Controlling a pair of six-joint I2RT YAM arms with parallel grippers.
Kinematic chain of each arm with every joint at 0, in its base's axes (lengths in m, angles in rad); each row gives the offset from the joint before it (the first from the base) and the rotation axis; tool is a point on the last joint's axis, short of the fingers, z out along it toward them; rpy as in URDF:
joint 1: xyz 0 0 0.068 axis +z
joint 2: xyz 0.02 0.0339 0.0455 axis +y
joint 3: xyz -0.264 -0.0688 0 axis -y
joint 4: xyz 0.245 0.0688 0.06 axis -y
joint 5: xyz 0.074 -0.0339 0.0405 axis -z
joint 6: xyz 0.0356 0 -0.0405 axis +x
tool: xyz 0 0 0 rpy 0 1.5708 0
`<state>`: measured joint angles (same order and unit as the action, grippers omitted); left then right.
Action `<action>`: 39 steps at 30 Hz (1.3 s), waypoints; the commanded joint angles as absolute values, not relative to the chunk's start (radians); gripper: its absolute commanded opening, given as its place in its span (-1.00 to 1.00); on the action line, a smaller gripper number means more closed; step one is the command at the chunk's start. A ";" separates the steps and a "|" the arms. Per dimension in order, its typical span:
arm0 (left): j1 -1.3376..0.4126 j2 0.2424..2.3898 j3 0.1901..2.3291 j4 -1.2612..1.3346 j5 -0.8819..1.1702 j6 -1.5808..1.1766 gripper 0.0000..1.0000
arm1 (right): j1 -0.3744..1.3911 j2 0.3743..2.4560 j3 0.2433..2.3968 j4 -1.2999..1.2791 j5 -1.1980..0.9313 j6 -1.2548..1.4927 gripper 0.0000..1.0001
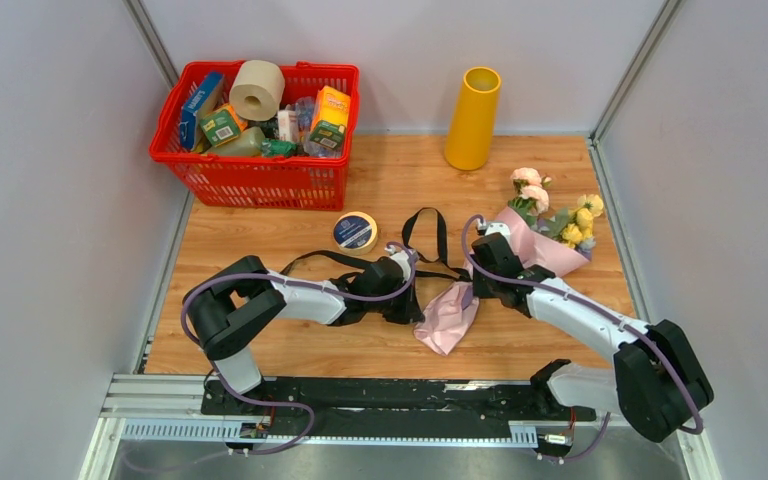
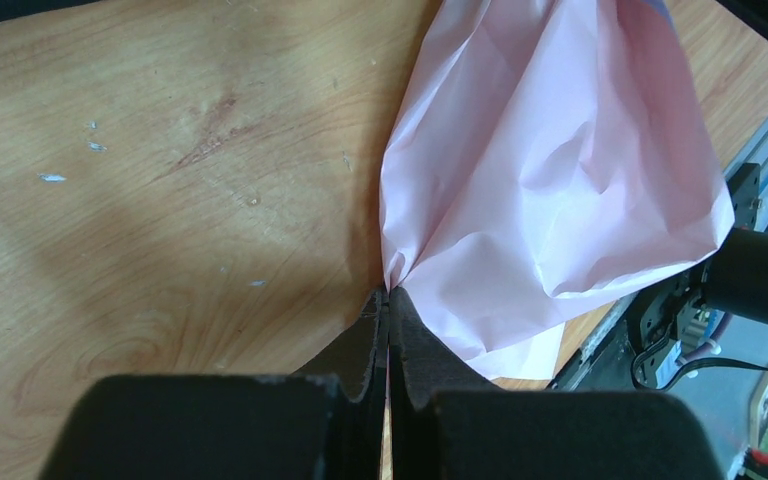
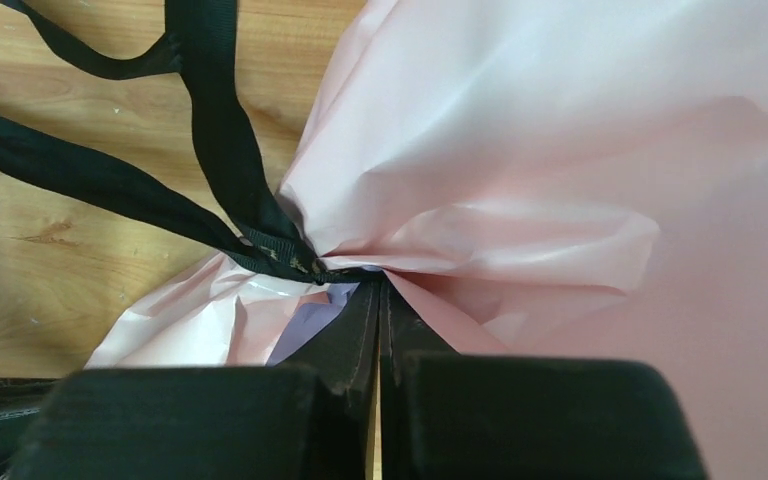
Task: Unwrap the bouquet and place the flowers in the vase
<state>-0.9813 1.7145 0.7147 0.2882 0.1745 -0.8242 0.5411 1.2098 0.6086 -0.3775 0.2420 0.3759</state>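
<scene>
The bouquet [image 1: 545, 245] lies on the wooden table at the right. Its pink and yellow flowers [image 1: 572, 225] point to the back right, still inside lilac-pink paper. The paper's loose tail [image 1: 447, 318] spreads toward the near edge. A black ribbon [image 1: 423, 232] loops leftward from the tied neck. My left gripper [image 1: 418, 300] is shut on an edge of that paper tail [image 2: 540, 170], pinched at the tips [image 2: 388, 292]. My right gripper [image 1: 472, 285] is shut at the bouquet's neck [image 3: 378, 282], where the ribbon [image 3: 210, 150] meets the paper. The yellow-orange vase [image 1: 472, 117] stands upright at the back.
A red basket [image 1: 260, 180] full of groceries, with a beige paper roll [image 1: 257, 88] on top, stands at the back left. A small tape roll [image 1: 355, 231] lies between the basket and my left arm. Grey walls enclose three sides, and a metal rail [image 1: 360, 395] runs along the near edge.
</scene>
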 commanded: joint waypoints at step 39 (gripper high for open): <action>-0.997 1.574 0.730 0.150 0.085 -0.769 -0.46 | 0.568 0.965 0.615 -0.347 0.295 0.532 -1.00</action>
<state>-0.9894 1.6711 0.7162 0.1986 0.1219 -0.8101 0.5713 0.9710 0.6426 -0.4713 0.4698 0.5301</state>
